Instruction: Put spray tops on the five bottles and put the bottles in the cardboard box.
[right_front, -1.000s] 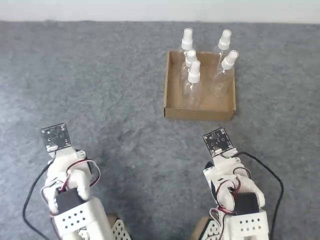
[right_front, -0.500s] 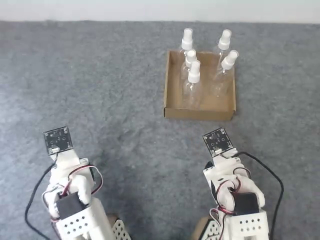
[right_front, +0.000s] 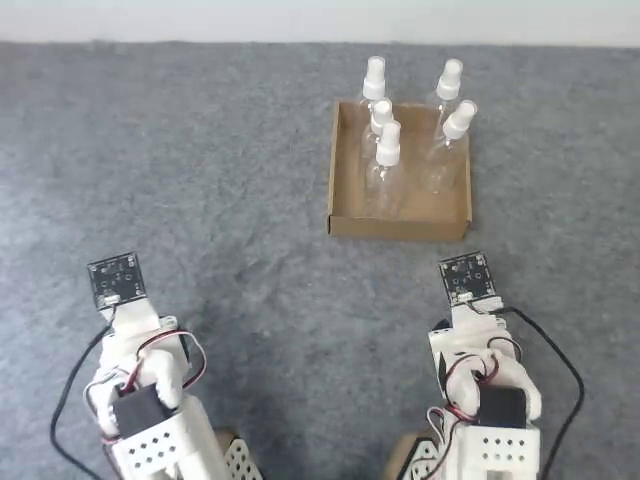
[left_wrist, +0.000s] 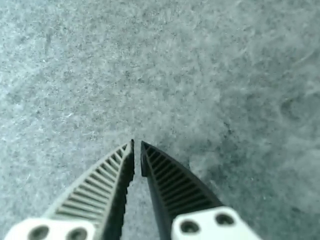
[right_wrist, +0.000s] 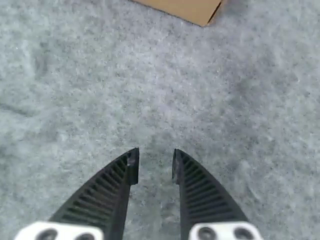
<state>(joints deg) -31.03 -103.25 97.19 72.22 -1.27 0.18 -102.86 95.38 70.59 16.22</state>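
Note:
A cardboard box (right_front: 345, 215) stands at the far middle of the grey carpet. Several clear bottles are upright in it, each with a white spray top, such as the front one (right_front: 386, 165) and the right one (right_front: 447, 150). The left arm (right_front: 135, 370) is drawn back at the near left, the right arm (right_front: 482, 372) at the near right. Both are well short of the box. My left gripper (left_wrist: 137, 146) hangs over bare carpet, shut and holding nothing. My right gripper (right_wrist: 153, 160) is slightly open and holds nothing, with a corner of the box (right_wrist: 187, 7) just ahead.
Grey carpet (right_front: 200, 170) covers the whole table, with free room to the left of the box and between the two arms. A pale wall edge runs along the far side.
The left arm first pulled back toward the near edge. Then the right arm shifted to the right and slightly back. The box and bottles stayed put.

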